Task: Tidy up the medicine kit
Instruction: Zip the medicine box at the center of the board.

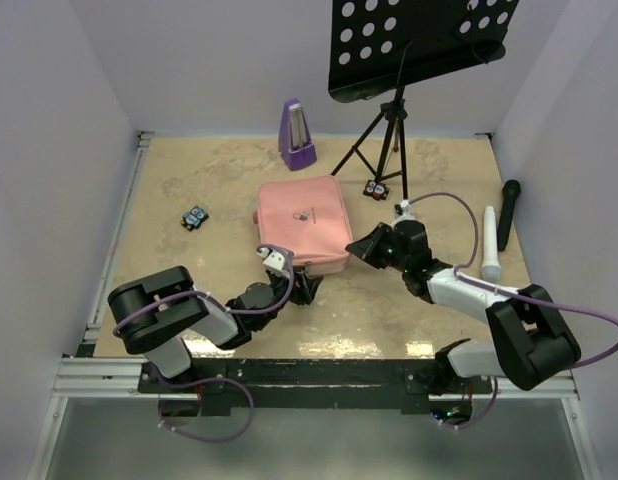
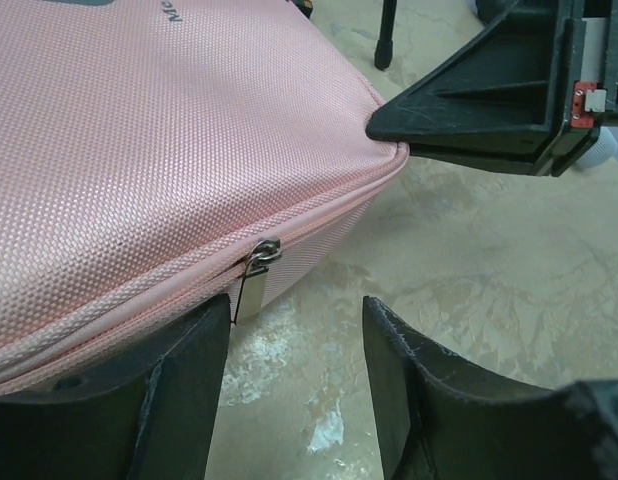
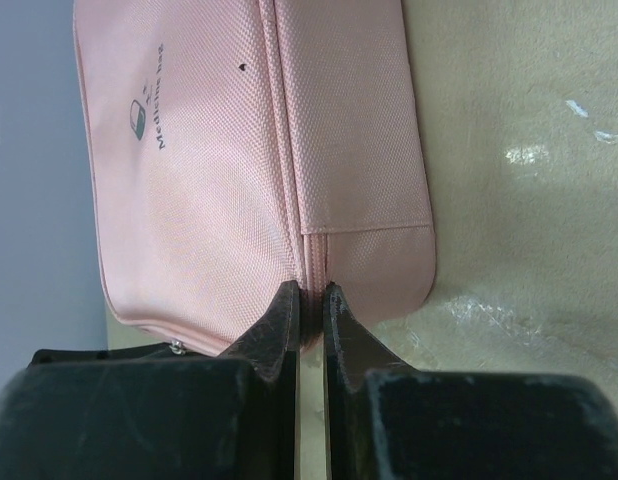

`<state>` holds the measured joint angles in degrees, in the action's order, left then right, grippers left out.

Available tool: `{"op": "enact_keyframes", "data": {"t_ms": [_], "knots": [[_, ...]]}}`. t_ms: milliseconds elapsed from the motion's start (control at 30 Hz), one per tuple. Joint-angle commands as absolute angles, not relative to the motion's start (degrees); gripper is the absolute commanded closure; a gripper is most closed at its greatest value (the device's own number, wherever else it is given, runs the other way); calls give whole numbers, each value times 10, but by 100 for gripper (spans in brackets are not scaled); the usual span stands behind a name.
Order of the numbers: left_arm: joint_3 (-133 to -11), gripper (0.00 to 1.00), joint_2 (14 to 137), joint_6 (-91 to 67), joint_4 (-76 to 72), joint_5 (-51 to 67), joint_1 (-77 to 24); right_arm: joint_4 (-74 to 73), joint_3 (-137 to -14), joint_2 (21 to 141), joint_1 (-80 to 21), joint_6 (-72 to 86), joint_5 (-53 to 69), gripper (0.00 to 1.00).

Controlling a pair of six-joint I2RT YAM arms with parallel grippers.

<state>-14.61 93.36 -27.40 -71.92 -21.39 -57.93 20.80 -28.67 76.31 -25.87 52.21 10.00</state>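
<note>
From above: a pink rectangular soft-sided zip case lies flat and closed, lid up, near the middle of the beige stone-patterned table. It is turned slightly off the table's edges. Its long axis runs front to back. The left gripper is at the case's near edge and the right gripper is at its near right corner. Behind the case stand a purple pyramid metronome and a black perforated music stand on a tripod. A black microphone and a white cylindrical tube lie to the right. Two small dark packets lie apart, one left of the case and one by the tripod.

Left wrist: the case's lid faces the camera, and its seam runs across the frame to a rounded corner. A metal zip pull hangs down from the seam, just beside one finger of the left gripper. The left gripper's jaws stand moderately apart and hold nothing. The right gripper's tip touches the case's corner.

Right wrist: the zip seam runs straight down the frame toward the camera. The pill logo and its lettering on the lid read sideways. The right gripper's jaws are nearly closed, with their tips against the corner where the seam ends. It is unclear whether they pinch any fabric.
</note>
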Motion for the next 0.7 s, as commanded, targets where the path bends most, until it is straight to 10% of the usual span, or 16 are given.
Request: {"op": "enact_keyframes", "data": {"t_ms": [0, 667], "knots": [[-183, 42, 944, -258, -882, -288, -575, 212, -280, 742, -265, 505, 121, 100], [-247, 69, 940, -245, -762, -352, -575, 201, -271, 714, -279, 510, 121, 100]]}}
